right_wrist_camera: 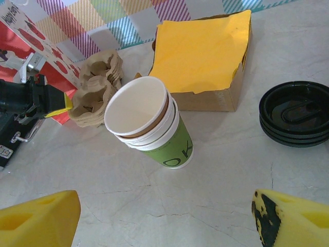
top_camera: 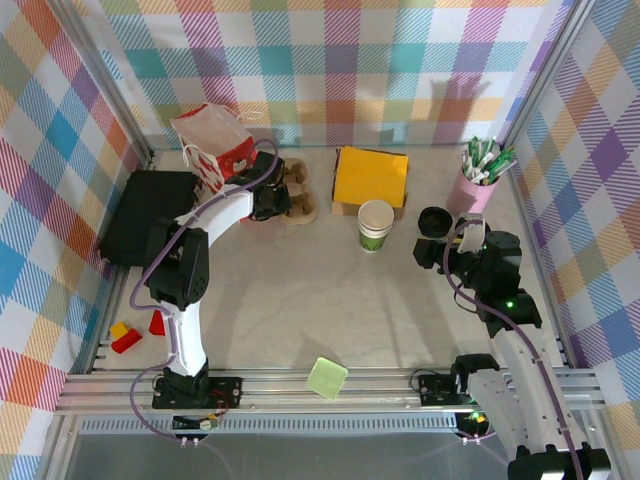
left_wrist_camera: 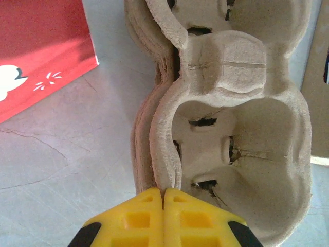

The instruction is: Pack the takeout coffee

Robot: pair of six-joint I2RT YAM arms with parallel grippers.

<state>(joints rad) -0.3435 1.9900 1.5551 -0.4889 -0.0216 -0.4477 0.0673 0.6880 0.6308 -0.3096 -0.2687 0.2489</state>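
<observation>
Packing barely begun. On the table (top_camera: 300, 300), bag (top_camera: 212, 140) sits at 11 o'clock. Carrier (top_camera: 292, 195) stack is just beside it at its 4 o'clock, wells empty. Cup (top_camera: 376, 225) stands upright, lidless, near centre, at carrier's 3 o'clock and well apart. Lids (top_camera: 434, 220) are stacked at cup's 3 o'clock. Remaining, I'd judge: lid on, cup into carrier, maybe into bag. Left arm stretches toward 12, left gripper (left_wrist_camera: 163, 206) pinched together on carrier's near rim. Right arm is bent at table's 3 o'clock, right gripper (right_wrist_camera: 164, 220) raised, fingers wide apart, facing cup, holding nothing.
</observation>
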